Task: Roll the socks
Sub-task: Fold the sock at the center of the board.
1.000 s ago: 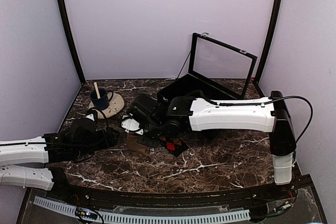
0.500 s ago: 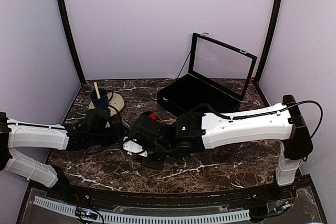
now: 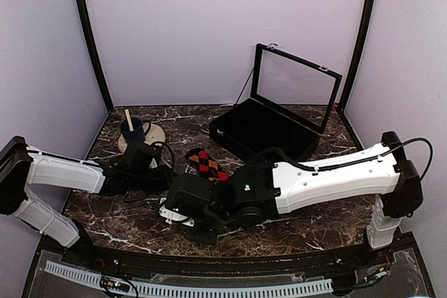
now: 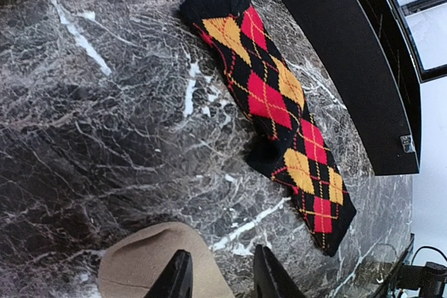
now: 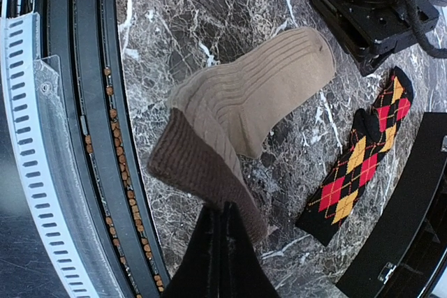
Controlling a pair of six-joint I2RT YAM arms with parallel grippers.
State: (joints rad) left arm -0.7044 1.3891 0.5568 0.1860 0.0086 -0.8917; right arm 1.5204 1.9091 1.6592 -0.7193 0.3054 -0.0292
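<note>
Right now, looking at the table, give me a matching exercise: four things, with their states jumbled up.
Things:
1. argyle sock
2. tan sock
3. black case
4. blue mug

States:
A. lid raised
B. pinched in the right tool
C. holds a wooden stick
D. lying stretched out on the marble table

Pairs: 1-D, 2-B, 3-A, 4-C

Both arms wear smooth white shells over their long links, with black housings at every joint. On the right arm [image 3: 335, 179] a black cable runs along the top of the white link and loops out at the elbow, and a small green light glows on the dark wrist block. The left arm [image 3: 63, 172] has a thin black cable curling by its wrist. The left hand [image 4: 222, 280] ends in two slim black fingers. The right hand [image 5: 220, 249] has black fingers tapering to narrow tips.
</note>
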